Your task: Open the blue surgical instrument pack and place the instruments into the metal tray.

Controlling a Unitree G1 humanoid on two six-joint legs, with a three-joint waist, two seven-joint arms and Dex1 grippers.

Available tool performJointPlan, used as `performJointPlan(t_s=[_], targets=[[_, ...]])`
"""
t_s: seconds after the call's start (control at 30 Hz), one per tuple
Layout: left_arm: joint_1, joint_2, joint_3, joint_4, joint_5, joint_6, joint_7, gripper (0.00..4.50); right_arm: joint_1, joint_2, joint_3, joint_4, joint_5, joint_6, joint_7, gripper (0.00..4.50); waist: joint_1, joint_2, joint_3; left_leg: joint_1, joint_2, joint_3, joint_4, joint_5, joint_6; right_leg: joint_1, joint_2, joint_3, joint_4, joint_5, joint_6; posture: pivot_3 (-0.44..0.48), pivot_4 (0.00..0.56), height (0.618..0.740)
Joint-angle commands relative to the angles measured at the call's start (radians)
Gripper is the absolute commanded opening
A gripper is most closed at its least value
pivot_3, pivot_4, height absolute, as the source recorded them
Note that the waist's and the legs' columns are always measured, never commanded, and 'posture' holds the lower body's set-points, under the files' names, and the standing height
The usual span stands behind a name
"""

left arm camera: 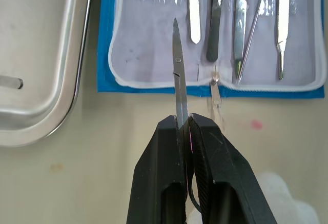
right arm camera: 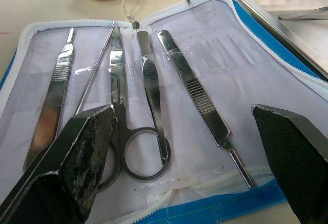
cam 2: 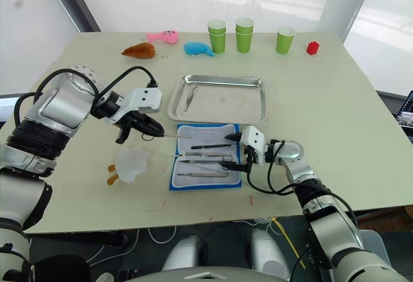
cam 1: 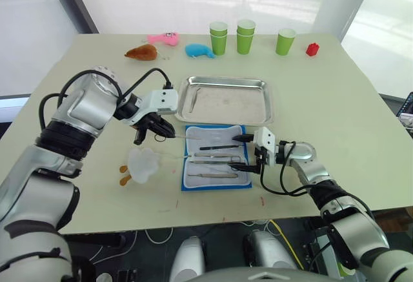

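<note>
Your right gripper point(cam 1: 249, 152) sits spread wide over the right edge of the open blue surgical instrument pack point(cam 1: 215, 157), while your left gripper point(left arm camera: 184, 131) pinches thin silver scissors point(left arm camera: 178, 75) by the pack's left side. The instruments point(right arm camera: 148, 85) inside look light, stiff, shiny and slippery, so I think you should grab each by its middle. Just past the pack is the metal tray point(cam 1: 264, 88), already holding one tool.

So the blue pack point(cam 1: 215, 157) lies open near the table's point(cam 1: 335, 114) front edge, instruments point(cam 1: 216, 159) inside, metal tray point(cam 1: 224, 99) just behind it. Left gripper point(cam 1: 169, 137) pinches thin scissors point(cam 1: 184, 139) over the pack's left edge. Right gripper point(cam 1: 243, 152) sits spread wide at its right side.
</note>
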Motion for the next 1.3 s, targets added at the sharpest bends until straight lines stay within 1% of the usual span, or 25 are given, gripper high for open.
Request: performJointPlan(t_s=[0.03,0.17,0.27,0.33,0.4,0.5,0.57,0.63,0.7,0.8,0.97,1.07,1.3], targets=[[-0.016,-0.048,0.103,-0.027,-0.024,0.040,0.086,0.09,0.077,-0.025,0.076,0.165,-0.131,0.056,-0.016,4.50,0.000,0.000,0.000,0.000,0.000,0.000,0.000,0.000,0.000,0.000,0.000,0.000,0.000,0.000,0.000,0.000,0.150,0.740],[0.011,-0.103,0.172,-0.082,-0.048,0.145,0.182,0.09,0.078,-0.027,0.077,0.164,-0.132,0.055,-0.013,4.50,-0.001,0.000,0.000,0.000,0.000,0.000,0.000,0.000,0.000,0.000,0.000,0.001,0.000,0.000,0.000,0.000,0.150,0.740],[0.026,-0.166,0.222,-0.117,-0.055,0.226,0.310,0.09,0.078,-0.029,0.077,0.165,-0.133,0.054,-0.010,4.50,0.000,0.000,0.000,0.000,0.000,0.000,0.000,0.000,0.000,0.000,0.000,0.001,0.000,0.001,0.001,0.000,0.150,0.740],[0.032,-0.237,0.269,-0.138,-0.052,0.302,0.440,0.09,0.077,-0.031,0.078,0.164,-0.133,0.053,-0.007,4.50,0.001,0.000,0.000,0.000,0.000,0.000,0.001,0.000,0.000,0.000,0.000,0.001,0.000,0.001,0.002,0.000,0.150,0.740],[0.034,-0.305,0.316,-0.155,-0.059,0.373,0.544,0.09,0.076,-0.032,0.078,0.164,-0.134,0.053,-0.005,4.50,0.002,0.000,0.000,0.001,0.000,-0.001,0.001,0.000,0.000,0.002,0.000,0.001,0.000,0.002,0.003,0.000,0.150,0.740],[0.033,-0.416,0.351,-0.160,-0.020,0.441,0.742,0.09,0.078,-0.037,0.078,0.163,-0.134,0.052,-0.001,4.50,0.002,-0.001,-0.001,0.002,0.000,-0.001,0.002,0.000,0.000,0.004,0.000,0.001,0.000,0.002,0.004,0.000,0.150,0.740],[0.031,-0.472,0.370,-0.148,-0.014,0.455,0.829,0.09,0.078,-0.040,0.077,0.163,-0.133,0.052,0.000,4.50,0.001,-0.001,-0.002,0.003,-0.001,-0.001,0.002,0.000,0.000,0.006,0.000,0.001,0.000,0.002,0.004,0.000,0.150,0.740],[-0.009,-0.551,0.415,-0.044,-0.005,0.437,0.965,0.09,0.077,-0.043,0.073,0.165,-0.132,0.050,-0.001,4.50,0.003,0.000,-0.001,0.004,-0.001,-0.002,0.002,0.000,0.000,0.006,0.000,0.001,0.000,0.002,0.004,0.000,0.150,0.740],[-0.039,-0.593,0.441,0.032,-0.002,0.419,1.048,0.09,0.077,-0.047,0.071,0.165,-0.130,0.050,0.001,4.50,0.003,0.000,-0.001,0.005,-0.001,-0.002,0.002,0.000,0.000,0.007,0.000,0.001,0.000,0.002,0.004,0.000,0.150,0.740],[-0.070,-0.631,0.476,0.107,-0.013,0.417,1.123,0.09,0.078,-0.055,0.067,0.159,-0.127,0.051,0.008,4.50,0.003,0.000,-0.001,0.005,-0.001,-0.002,0.001,0.000,0.000,0.008,0.000,0.001,-0.001,0.002,0.004,0.000,0.150,0.740],[-0.088,-0.668,0.477,0.192,0.001,0.397,1.214,0.09,0.081,-0.069,0.062,0.142,-0.121,0.058,0.018,4.50,0.005,0.002,0.000,0.008,-0.002,-0.002,0.001,0.000,-0.001,0.012,-0.001,0.001,-0.002,0.003,0.005,0.000,0.150,0.740],[-0.095,-0.706,0.490,0.242,0.001,0.380,1.282,0.09,0.082,-0.079,0.056,0.126,-0.113,0.062,0.027,4.50,0.008,0.002,0.000,0.008,-0.003,-0.002,0.001,0.000,-0.001,0.012,-0.001,0.001,-0.002,0.003,0.005,0.000,0.150,0.740],[-0.127,-0.781,0.571,0.370,-0.032,0.327,1.406,0.09,0.084,-0.092,0.051,0.091,-0.105,0.074,0.035,4.50,0.020,0.004,0.002,0.007,-0.003,-0.002,0.001,0.000,-0.001,0.012,-0.002,0.000,-0.003,0.003,0.005,0.000,0.150,0.740]])
